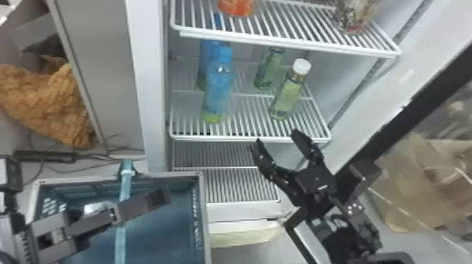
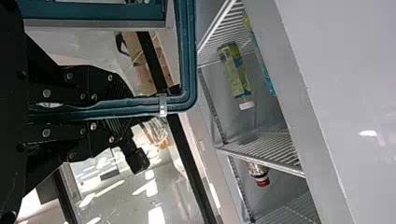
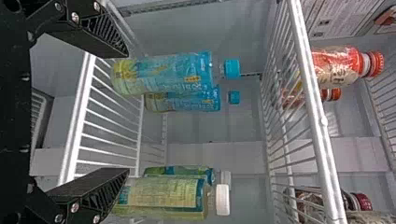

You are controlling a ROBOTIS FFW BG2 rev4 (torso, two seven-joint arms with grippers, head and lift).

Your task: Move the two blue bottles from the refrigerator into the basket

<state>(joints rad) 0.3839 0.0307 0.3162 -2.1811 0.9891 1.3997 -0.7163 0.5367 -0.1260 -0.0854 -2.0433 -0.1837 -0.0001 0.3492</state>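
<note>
Far left: left pincer (image 2: 130, 109) clenched around the teal handle (image 1: 125, 182) of the grey-rimmed blue-green plastic basket (image 1: 201, 210), by the refrigerator's open front.

Next: two upright clear-and-blue plastic bottles with blue caps, the front one (image 1: 217, 89) near the shelf edge, the rear one (image 1: 205, 56) behind it. Estimate: filled, so fairly heavy; thin walls that give a little; sleeve perhaps slippery if chilled. Best hold: mid-body, across the label, clear of the cap, moderate squeeze.

Right of these: two green-labelled bottles (image 1: 285, 96), a knock risk. Right pincer (image 1: 277, 137) released, fingers spread, empty, before the shelf.

Surface: white wire shelf (image 1: 231, 139), ribbed; a base might catch if dragged, so lift first. Room: crumpled orange-brown material (image 1: 52, 100) at left; tan bag-like bundle (image 1: 418, 189) at right.
</note>
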